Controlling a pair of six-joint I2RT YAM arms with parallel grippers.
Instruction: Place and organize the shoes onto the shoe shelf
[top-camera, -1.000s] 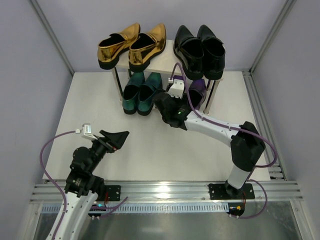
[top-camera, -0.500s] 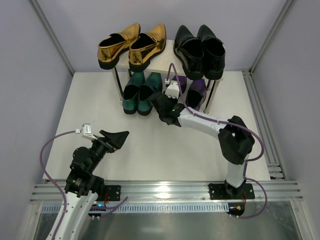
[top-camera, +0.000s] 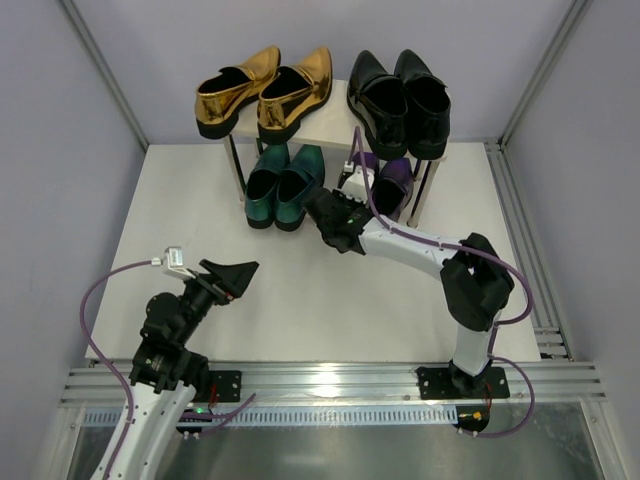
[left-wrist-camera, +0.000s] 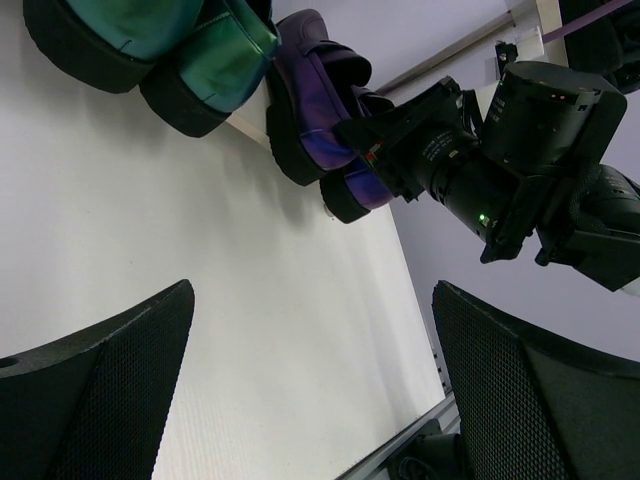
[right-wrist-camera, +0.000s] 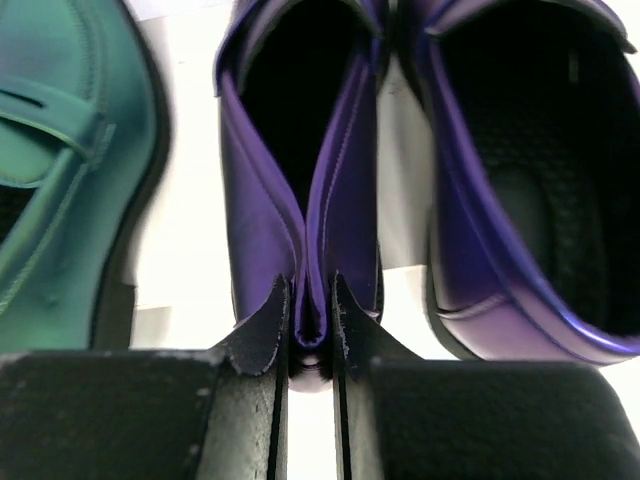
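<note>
The shoe shelf (top-camera: 331, 116) stands at the back of the table. Gold shoes (top-camera: 262, 90) and black shoes (top-camera: 398, 100) sit on its top board. Teal shoes (top-camera: 283, 188) and purple shoes (top-camera: 392, 180) sit on the lower tier. My right gripper (right-wrist-camera: 310, 310) is shut on the pinched heel of the left purple shoe (right-wrist-camera: 290, 180); its mate (right-wrist-camera: 520, 200) lies to the right and a teal shoe (right-wrist-camera: 60, 150) to the left. My left gripper (left-wrist-camera: 315, 380) is open over bare table at the near left, holding nothing.
The right arm (top-camera: 430, 245) stretches from its base at the near right to the shelf's lower tier. Grey walls close in both sides and the back. A metal rail (top-camera: 330, 380) runs along the near edge.
The right gripper has moved in toward the lower tier and shut on the purple shoe's heel. The left arm has not moved.
</note>
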